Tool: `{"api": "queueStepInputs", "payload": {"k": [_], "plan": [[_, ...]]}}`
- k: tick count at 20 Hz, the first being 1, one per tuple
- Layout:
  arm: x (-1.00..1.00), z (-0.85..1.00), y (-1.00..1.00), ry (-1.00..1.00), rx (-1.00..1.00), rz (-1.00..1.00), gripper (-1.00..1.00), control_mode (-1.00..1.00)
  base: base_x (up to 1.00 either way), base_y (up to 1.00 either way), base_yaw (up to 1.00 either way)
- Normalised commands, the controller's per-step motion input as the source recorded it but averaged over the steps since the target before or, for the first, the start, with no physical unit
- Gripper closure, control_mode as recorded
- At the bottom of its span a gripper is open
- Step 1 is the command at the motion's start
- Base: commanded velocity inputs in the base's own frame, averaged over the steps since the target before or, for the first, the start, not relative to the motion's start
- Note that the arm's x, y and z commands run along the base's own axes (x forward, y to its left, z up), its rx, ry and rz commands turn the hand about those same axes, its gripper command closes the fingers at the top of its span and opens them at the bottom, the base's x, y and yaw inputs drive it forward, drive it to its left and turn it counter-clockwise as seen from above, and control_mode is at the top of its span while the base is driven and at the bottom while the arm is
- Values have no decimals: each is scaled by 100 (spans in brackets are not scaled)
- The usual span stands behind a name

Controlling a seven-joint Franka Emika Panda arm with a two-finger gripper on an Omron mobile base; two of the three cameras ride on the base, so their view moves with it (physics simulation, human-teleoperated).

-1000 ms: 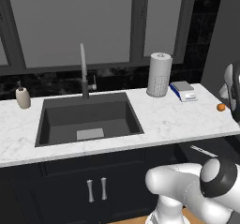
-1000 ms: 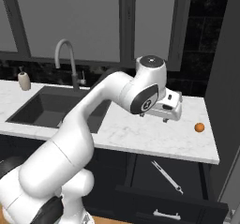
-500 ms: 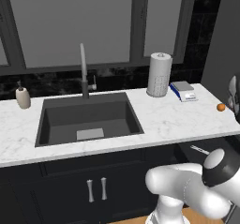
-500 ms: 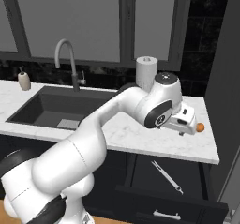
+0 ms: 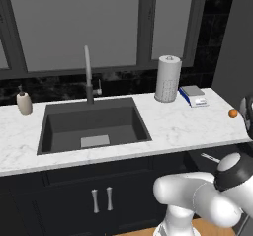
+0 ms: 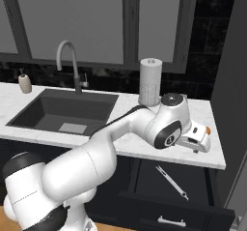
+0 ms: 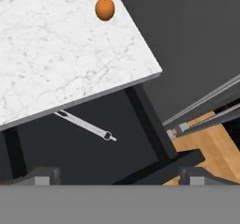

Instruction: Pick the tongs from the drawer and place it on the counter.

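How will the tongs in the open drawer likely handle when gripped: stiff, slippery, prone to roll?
The tongs look like thin metal, so probably stiff and light. Their smooth, narrow arms could slip between the fingertips. They lie flat on the drawer floor, so rolling seems unlikely.

Dark cabinets (image 5: 74, 200), wooden floor (image 7: 213, 148)
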Motion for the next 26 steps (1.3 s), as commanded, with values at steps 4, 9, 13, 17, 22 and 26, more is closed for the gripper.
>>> {"api": "queueStepInputs", "payload": {"k": [4, 9, 13, 17, 22, 26], "plan": [[-7, -60, -19, 0, -10, -3, -100, -100, 0, 0, 0], [-28, -42, 9, 5, 0, 1, -100, -100, 0, 0, 0], [-25, -38, 28, 8, 1, 16, -100, -100, 0, 0, 0], [4, -49, 29, 11, 6, 28, -100, -100, 0, 0, 0], [51, -34, 4, 21, 11, 32, -100, -100, 0, 0, 0], [7, -31, -3, 5, 1, 4, -100, -100, 0, 0, 0]]}}
